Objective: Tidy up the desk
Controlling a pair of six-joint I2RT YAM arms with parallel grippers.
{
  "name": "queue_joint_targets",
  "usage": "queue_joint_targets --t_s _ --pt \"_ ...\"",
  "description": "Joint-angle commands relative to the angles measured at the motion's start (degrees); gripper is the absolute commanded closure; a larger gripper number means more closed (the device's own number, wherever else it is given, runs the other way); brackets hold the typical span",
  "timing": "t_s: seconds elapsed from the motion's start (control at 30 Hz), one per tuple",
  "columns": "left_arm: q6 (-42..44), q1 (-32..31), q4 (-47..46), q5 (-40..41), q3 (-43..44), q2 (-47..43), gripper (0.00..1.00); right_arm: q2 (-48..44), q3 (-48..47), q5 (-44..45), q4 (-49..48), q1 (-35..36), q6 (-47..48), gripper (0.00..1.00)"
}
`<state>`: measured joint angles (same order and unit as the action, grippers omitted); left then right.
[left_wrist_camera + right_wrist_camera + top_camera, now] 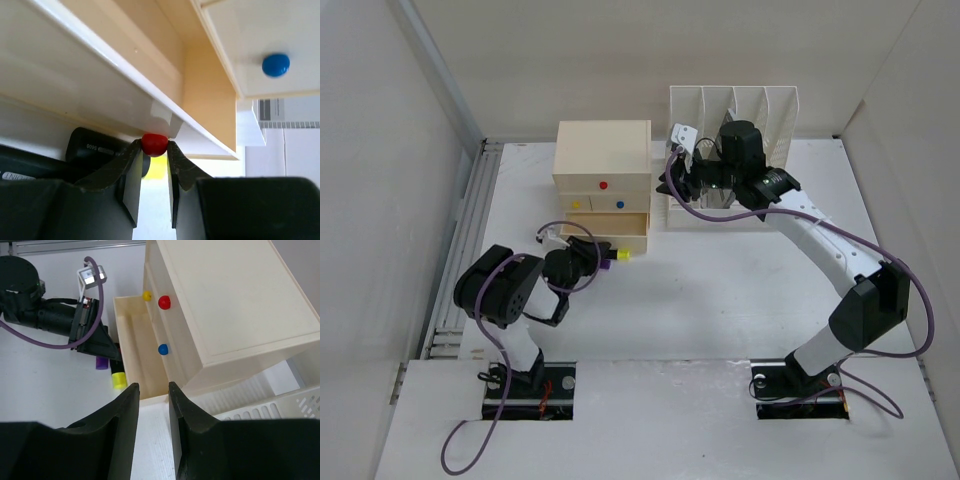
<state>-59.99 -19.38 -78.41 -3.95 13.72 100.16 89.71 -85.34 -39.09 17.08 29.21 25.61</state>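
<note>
On the white desk (720, 290) stands a cream drawer box (602, 150) with its bottom drawer (620, 228) pulled out. My left gripper (154, 150) is shut on that drawer's red knob (154, 144), pinched between both fingertips. In the top view the left gripper (590, 250) sits at the drawer's front. My right gripper (152, 390) hangs open above the desk beside the box (225, 295), with nothing between its fingers. From above, the right gripper (672, 185) lies between the box and the file rack (735, 105).
A yellow-capped marker (118, 379) and a purple-capped one (102, 363) lie on the desk just under the left gripper (97, 337). The closed drawers carry a red knob (164, 302), a yellow knob (146, 295) and a blue knob (163, 349). White walls enclose the desk.
</note>
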Motion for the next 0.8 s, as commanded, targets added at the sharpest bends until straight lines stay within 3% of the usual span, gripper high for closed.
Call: queue_joint_targets --t_s 0.0,0.4,0.77 --pt "-0.6 -1.4 -5.5 1.3 -6.0 -3.3 1.0 -0.8 -0.1 -2.0 -3.0 -0.6 -0.7 0.65" --pt "-2.9 -5.6 -5.6 3.6 -13.9 -9.1 1.0 -1.3 -0.1 -2.6 -3.0 -0.6 -1.3 0.65" --pt "-0.4 -5.1 1.9 4.8 -3.1 -6.1 1.0 -1.3 0.4 -2.6 -3.0 -0.6 -1.3 0.65"
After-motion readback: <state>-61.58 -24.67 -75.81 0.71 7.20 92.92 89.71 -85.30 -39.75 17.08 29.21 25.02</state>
